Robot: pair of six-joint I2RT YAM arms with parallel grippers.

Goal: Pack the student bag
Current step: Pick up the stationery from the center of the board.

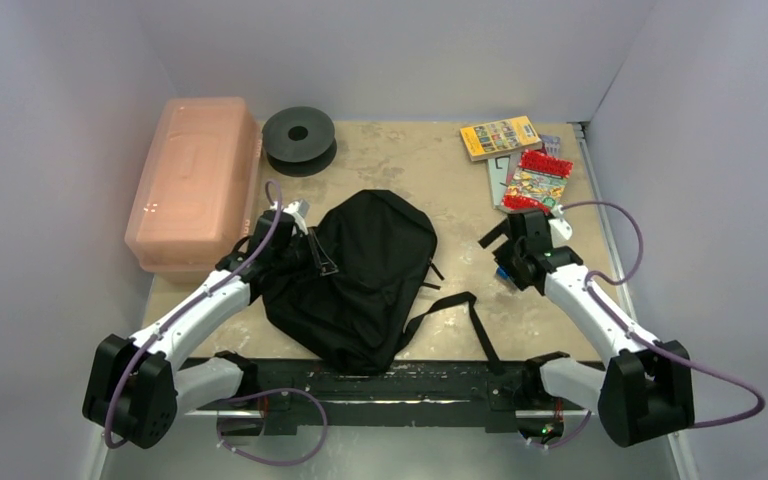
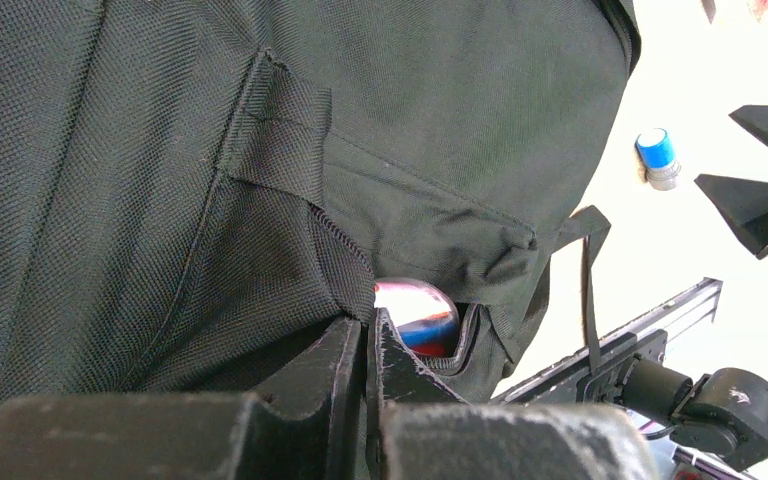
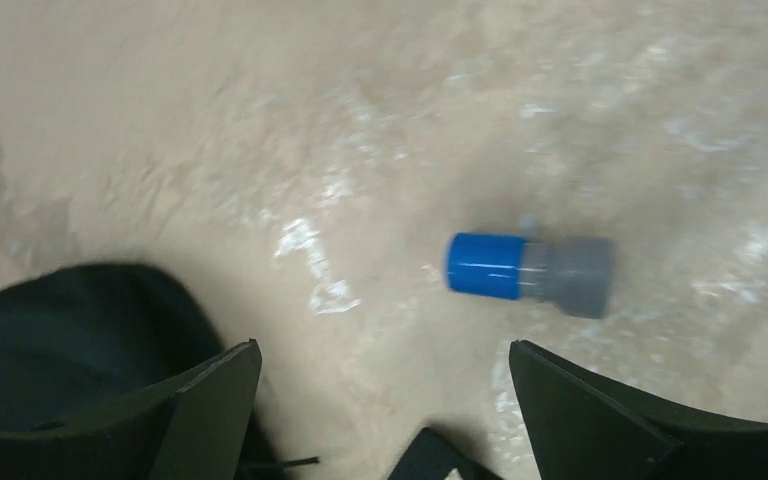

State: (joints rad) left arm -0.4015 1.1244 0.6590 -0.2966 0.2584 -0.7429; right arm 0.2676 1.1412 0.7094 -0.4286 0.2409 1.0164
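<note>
Half of a shiny red-and-blue thing (image 2: 417, 312) shows in the pocket mouth of the backpack (image 1: 370, 275); the rest is hidden. The left claw (image 2: 370, 335) is pressed together, pinching the pocket's edge. The backpack lies mid-table, straps trailing toward the near edge. The right claw (image 3: 382, 350) is spread wide over bare table (image 3: 260, 150), with a blurred blue-capped bottle (image 3: 530, 268) just ahead.

Soft even light, glare patches, right wrist view motion-blurred
</note>
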